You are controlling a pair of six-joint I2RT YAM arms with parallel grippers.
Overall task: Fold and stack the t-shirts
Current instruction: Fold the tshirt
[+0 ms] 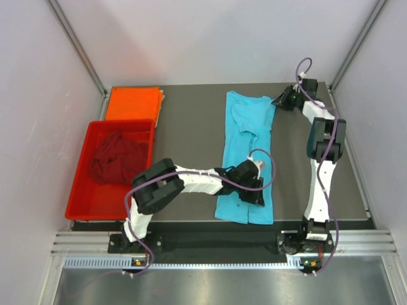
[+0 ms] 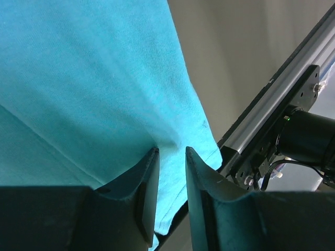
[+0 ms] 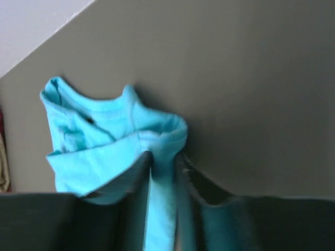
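The turquoise-blue t-shirt [image 1: 247,136] lies as a long strip in the middle of the table, folded lengthwise, neck end at the back. My left gripper [image 1: 253,192] is near its front hem, and in the left wrist view it [image 2: 171,150] is still slightly open over the cloth [image 2: 94,78], closing. My right gripper [image 1: 278,100] is at the shirt's back right corner; in the right wrist view it [image 3: 165,155] is still closing on a bunched fold by the collar [image 3: 104,112]. The orange t-shirt [image 1: 132,103] lies folded at the back left. The maroon t-shirt [image 1: 116,160] lies crumpled in the tray.
A red plastic tray [image 1: 95,130] stands at the left edge of the table, just in front of the orange shirt. The aluminium rail [image 2: 272,99] of the table's front edge runs close to the shirt's hem. White walls close in the back and sides.
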